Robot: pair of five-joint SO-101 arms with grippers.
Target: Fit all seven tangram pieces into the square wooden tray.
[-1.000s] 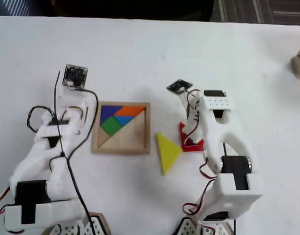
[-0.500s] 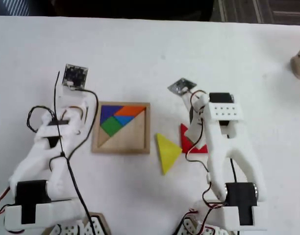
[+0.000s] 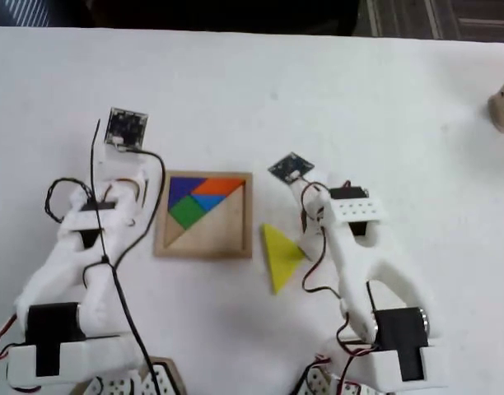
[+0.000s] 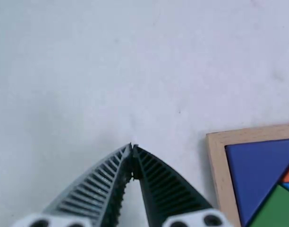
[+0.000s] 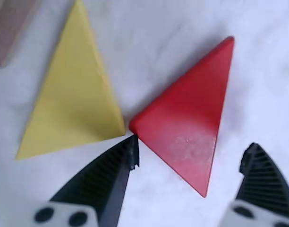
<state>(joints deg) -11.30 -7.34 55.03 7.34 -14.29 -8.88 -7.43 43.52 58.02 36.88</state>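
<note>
Right wrist view: the right gripper (image 5: 191, 156) stands wide open w/ nothing held. The red triangle (image 5: 187, 123) lies flat on the table (image 5: 258, 56) between its fingers (image 5: 106, 179), one corner nearly touching the tip of the nearer finger. The yellow triangle (image 5: 71, 99) sits just outside that same finger, its corner about touching the red one.

Looks like the pick-up step for the red piece. Next it'd need to drop, close across the piece's edges, then lift & carry it over to the tray (image 3: 204, 245), which has much of its floor bare wood.

The right arm is stretched forward, wrist bent down over the piece. The left gripper (image 4: 132, 158) is closed tip to tip, empty, low over bare table, w/ the tray corner just off to one side of its fingers.
</note>
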